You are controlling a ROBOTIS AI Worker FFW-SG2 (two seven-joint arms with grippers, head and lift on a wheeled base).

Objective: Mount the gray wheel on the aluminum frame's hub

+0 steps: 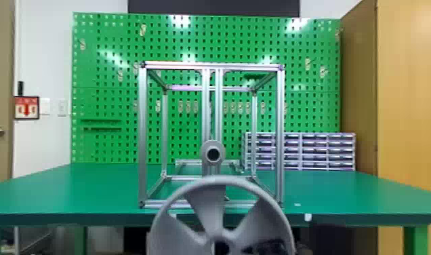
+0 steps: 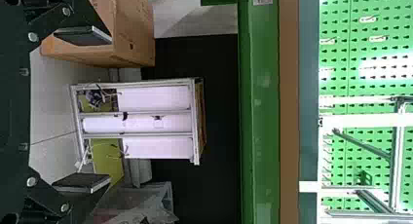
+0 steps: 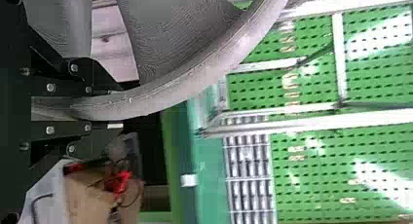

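In the head view, the gray wheel (image 1: 211,210) stands upright in front of the aluminum frame (image 1: 143,135), showing lower than the hub (image 1: 213,145), and my right gripper (image 1: 267,247) shows dark through a gap between its spokes. In the left wrist view, my left gripper (image 2: 107,109) has its fingers spread wide apart; in the right wrist view, my right gripper (image 3: 119,107) is closed on the wheel's rim—one finger on each side.

You see the gray, spoked wheel (image 1: 209,210) upright, lower than the round, dark-centered hub (image 1: 212,145) facing you on the silvery frame (image 1: 142,135), which stands on the tabletop (image 1: 72,190).
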